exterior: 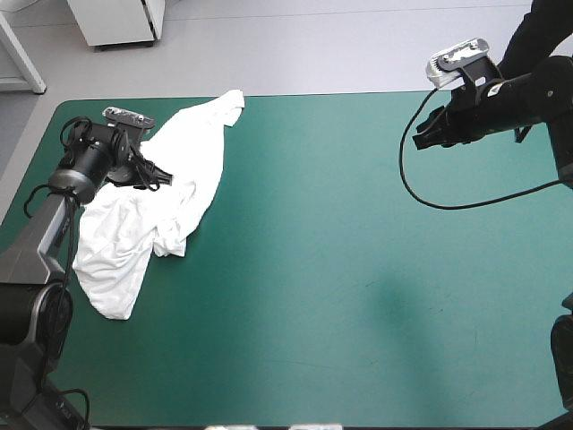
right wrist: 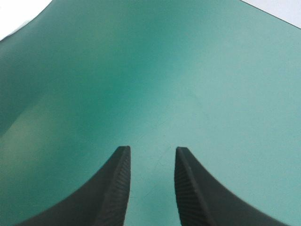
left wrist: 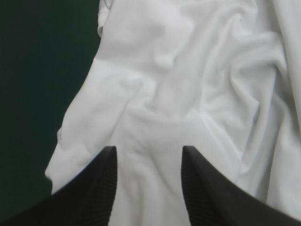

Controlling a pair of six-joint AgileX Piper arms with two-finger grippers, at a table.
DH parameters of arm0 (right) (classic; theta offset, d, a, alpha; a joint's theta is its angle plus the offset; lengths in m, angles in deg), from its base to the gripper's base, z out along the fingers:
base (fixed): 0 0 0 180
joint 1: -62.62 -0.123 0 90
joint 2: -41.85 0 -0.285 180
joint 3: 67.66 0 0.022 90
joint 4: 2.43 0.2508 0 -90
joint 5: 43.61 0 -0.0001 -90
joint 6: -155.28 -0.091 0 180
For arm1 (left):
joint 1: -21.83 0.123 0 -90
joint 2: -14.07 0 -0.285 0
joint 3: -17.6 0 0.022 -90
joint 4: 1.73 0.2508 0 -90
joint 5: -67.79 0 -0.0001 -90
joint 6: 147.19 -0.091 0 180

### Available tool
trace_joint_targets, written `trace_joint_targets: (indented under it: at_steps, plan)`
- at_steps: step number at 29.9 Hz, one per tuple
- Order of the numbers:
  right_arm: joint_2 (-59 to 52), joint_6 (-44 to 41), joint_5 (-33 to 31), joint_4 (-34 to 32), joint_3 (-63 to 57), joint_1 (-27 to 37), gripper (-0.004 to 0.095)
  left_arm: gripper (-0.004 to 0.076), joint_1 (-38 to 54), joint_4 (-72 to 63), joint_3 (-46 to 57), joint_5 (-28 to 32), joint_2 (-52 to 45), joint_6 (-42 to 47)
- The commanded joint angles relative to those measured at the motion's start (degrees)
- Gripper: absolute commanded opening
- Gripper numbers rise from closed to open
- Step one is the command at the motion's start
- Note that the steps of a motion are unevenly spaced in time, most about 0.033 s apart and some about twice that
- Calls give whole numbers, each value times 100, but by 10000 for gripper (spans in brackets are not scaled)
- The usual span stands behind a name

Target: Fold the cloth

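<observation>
Here I count one T-shirt [exterior: 192, 152], two grippers, and two black fingers on each gripper. The T-shirt is white and short-sleeved, and it lies crumpled on the left side of the table. It runs as a long, rumpled strip from the far edge toward the near left, and its widest part lies nearest the left edge. The rest of the teal-green cover [exterior: 340, 269] lies bare.

My left gripper [exterior: 146, 172] sits over the upper middle of the T-shirt, coming in from the left edge. Through its wrist camera I see the left gripper [left wrist: 148, 150] spread, its two fingers [left wrist: 94, 188] standing apart with creased white fabric between and ahead of them. A band of the cover shows beside the cloth's edge. I cannot tell whether the fingertips touch the fabric or hang above it.

My right gripper [exterior: 423, 134] hangs near the far right corner, well apart from the T-shirt. Its wrist camera shows the right gripper [right wrist: 151, 149] spread too. Its two fingers [right wrist: 113, 188] have a gap between them and hold nothing, and only the cover lies ahead.
</observation>
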Motion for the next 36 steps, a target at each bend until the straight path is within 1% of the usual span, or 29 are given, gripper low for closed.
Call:
trace_joint_targets:
  at_steps: [1,4,6,16,17,18,20,23,24,29,32,36]
  plan:
    - [-230,-12,212,106,159,40,314,382,65,-286,-705,48,255,-148]
    - [-230,-17,212,106,159,40,315,414,65,-326,-970,-22,680,-171]
    - [-230,-17,187,106,159,40,314,421,65,-399,-1033,-31,852,-218]
    - [-230,-27,97,169,159,40,311,412,65,-630,-1033,-78,1399,-320]
    - [-230,-27,81,169,159,40,311,389,65,-671,-1033,-78,1439,-320]
    - [-230,-27,66,169,159,40,311,350,65,-702,-1033,-78,1451,-320]
    - [-230,-27,66,169,159,40,311,244,65,-808,-1033,-105,1504,-440]
    - [-230,-27,50,169,159,40,311,10,65,-932,-1033,-141,1540,-426]
    - [-230,-27,50,169,159,40,311,-6,65,-947,-1033,-154,1552,-438]
    - [-230,-27,50,169,159,40,311,-9,65,-1042,-1033,-335,1561,-633]
    - [-230,-27,50,169,159,40,311,-9,41,-1507,-1033,-513,1513,-923]
    - [-230,-27,50,133,159,40,311,-9,-220,-1918,-1033,-674,1356,-1294]
